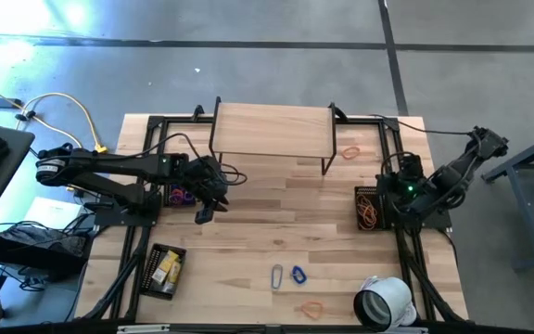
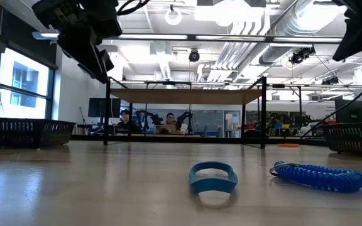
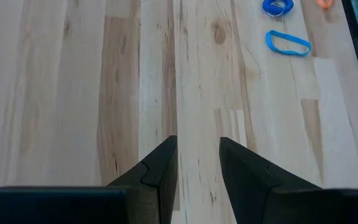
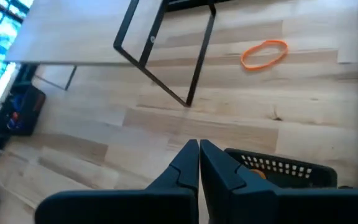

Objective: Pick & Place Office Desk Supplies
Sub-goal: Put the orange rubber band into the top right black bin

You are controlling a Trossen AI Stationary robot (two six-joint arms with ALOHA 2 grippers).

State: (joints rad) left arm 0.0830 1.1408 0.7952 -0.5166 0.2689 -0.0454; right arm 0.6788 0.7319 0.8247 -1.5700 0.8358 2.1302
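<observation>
The left gripper (image 1: 206, 197) hangs above bare wood just beside the basket (image 1: 176, 196) holding purple loops, its fingers (image 3: 160, 171) parted by a narrow gap with nothing between them. From here the likely failure, as I judge it, is the pick itself: the blue loop (image 3: 288, 43) and the blue coil (image 3: 278, 7) lie flat and thin, well ahead of those fingers and off to one side, so a gap this narrow could skid over them or push them away rather than straddle them. The blue loop lies just beside the blue coil, near enough to be dragged along. One orange band (image 1: 312, 308) lies beyond these. The right gripper (image 4: 199, 163) waits pressed shut and empty above its own basket (image 4: 278, 168), another orange band (image 4: 264, 53) lying well ahead of it.
</observation>
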